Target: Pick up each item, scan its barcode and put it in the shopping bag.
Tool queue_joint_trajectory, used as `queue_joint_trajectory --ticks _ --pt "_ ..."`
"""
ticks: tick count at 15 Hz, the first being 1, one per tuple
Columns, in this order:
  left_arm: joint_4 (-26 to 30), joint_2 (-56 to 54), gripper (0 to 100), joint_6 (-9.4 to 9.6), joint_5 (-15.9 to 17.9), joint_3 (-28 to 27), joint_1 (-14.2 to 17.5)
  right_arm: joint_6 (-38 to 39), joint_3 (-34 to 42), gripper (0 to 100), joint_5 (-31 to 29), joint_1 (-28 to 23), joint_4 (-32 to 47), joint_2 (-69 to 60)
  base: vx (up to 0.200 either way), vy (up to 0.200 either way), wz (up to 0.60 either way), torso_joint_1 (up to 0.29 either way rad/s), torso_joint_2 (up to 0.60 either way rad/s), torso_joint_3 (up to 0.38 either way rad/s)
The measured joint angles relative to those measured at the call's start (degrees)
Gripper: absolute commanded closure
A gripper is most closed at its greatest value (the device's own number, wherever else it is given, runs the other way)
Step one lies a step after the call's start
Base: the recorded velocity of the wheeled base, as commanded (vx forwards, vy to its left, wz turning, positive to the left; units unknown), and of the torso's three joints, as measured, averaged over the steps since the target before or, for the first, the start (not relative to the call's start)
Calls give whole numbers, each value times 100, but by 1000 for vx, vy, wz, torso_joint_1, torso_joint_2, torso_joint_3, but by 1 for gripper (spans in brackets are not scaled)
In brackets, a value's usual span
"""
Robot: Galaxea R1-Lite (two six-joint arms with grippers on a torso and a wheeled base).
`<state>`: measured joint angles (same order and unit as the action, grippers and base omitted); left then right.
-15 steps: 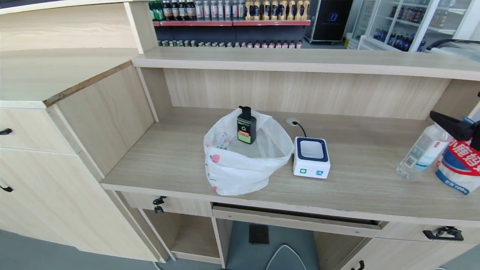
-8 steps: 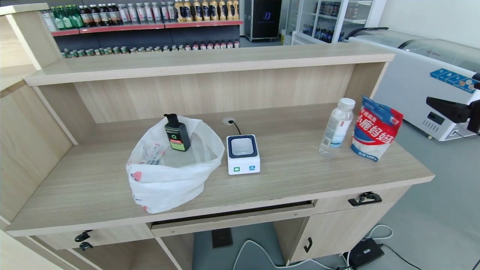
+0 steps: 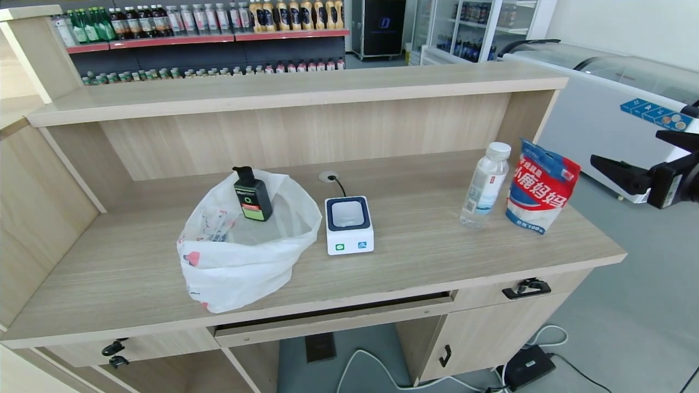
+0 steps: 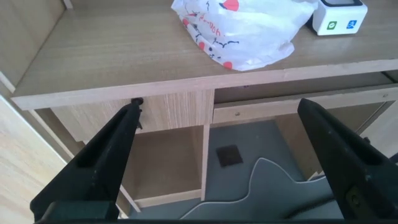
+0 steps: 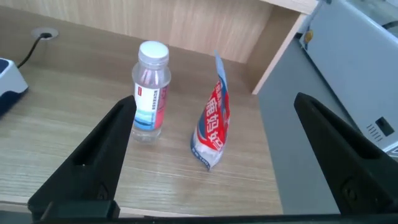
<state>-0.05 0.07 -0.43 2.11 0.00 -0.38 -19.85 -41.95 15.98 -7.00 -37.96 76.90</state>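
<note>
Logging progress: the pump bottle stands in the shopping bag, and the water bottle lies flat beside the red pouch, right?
No: the head view shows the water bottle standing upright beside the red pouch. The pump bottle does stand in the shopping bag.

Shopping bag left of scanner; water bottle, pouch right.

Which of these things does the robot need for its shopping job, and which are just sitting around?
For the job: shopping bag, black pump bottle already inside it, scanner, water bottle, red and white pouch.
Just around: shelves of drinks, chest freezer, black box on the floor.
</note>
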Motion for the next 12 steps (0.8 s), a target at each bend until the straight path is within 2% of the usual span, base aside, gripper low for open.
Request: queue_joint_trajectory --ticks 3,6,12 --pt "0 0 0 0 0 0 5 -21 144 0 -4 20 55 88 0 0 0 0 0 0" --pt "0 0 0 0 0 0 2 720 185 0 119 113 13 466 0 0 0 0 0 0" --pt "0 0 0 0 0 0 2 1189 48 0 158 441 -660 1558 0 0 0 0 0 0"
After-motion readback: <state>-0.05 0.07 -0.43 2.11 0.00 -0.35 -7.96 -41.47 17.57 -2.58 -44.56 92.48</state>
